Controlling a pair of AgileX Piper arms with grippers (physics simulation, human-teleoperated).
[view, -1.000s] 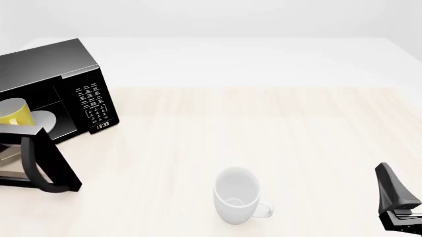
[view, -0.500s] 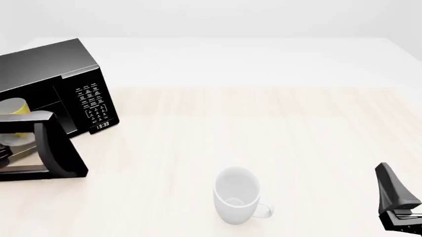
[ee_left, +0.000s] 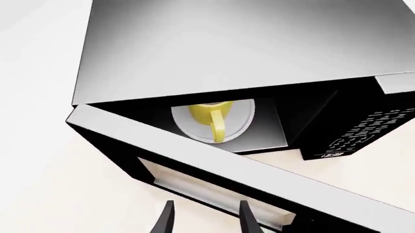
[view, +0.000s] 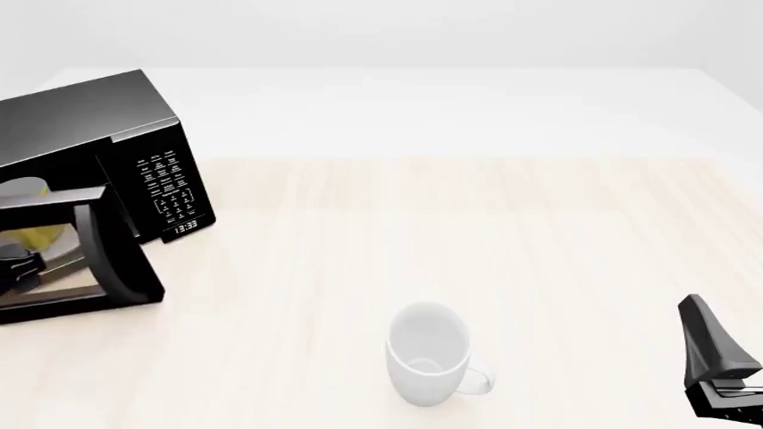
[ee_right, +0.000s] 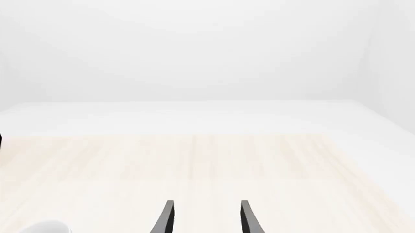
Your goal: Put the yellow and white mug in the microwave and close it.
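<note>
Microwave (view: 107, 143) display reads 13:33; keypad lettering too small to read. Yellow and white mug (ee_left: 209, 117) sits on the white plate (ee_left: 241, 116) inside, partly hidden behind the half-shut door (view: 89, 259). Left gripper (ee_left: 206, 217) at the door's outer face, fingers apart, empty. Right gripper (ee_right: 205, 217) low over the desk (view: 501, 232), fingers apart, empty. White mug (view: 427, 353) stands well apart.

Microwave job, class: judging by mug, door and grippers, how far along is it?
Done: the yellow and white mug sits on the white round plate inside the microwave. In hand: the door is part-way shut, the left gripper open just outside it. Left: pushing the door fully closed. The right gripper is open and idle; the white mug is untouched.
</note>
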